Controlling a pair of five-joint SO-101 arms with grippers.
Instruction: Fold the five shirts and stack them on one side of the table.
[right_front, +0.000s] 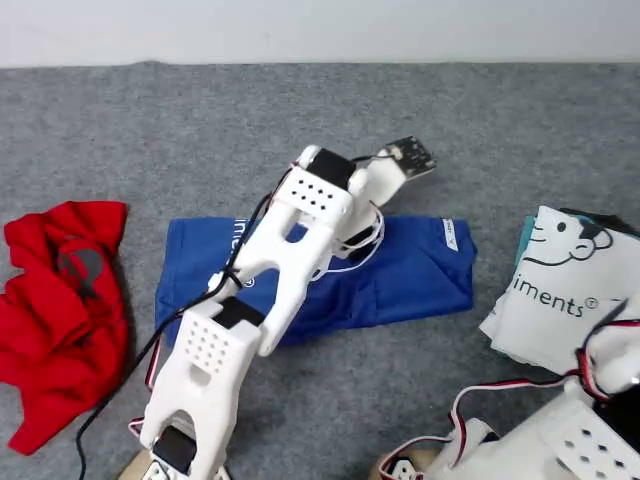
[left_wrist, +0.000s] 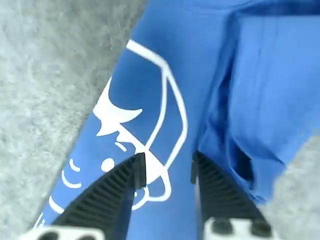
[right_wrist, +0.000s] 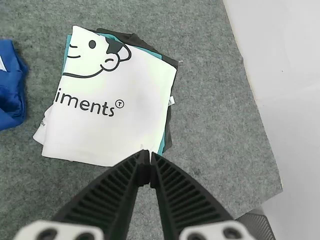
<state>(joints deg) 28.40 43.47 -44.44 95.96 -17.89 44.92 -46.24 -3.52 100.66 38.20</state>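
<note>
A folded stack sits at the right side of the grey felt-covered table (right_front: 500, 130). A white printed shirt (right_wrist: 110, 115) is on top, with a teal shirt (right_front: 523, 238) and a dark one (right_wrist: 170, 127) showing beneath its edges. A blue shirt with a white print (right_front: 400, 275) lies partly folded in the middle of the table, and a crumpled red shirt (right_front: 60, 300) lies apart at the left side.

The white left arm (right_front: 290, 240) stretches out across the blue shirt. The left gripper (left_wrist: 167, 162) is over the print with its fingers spread, possibly touching the cloth. The right gripper (right_wrist: 147, 157) is held well above the table, with its fingers pressed together and nothing between them.
</note>
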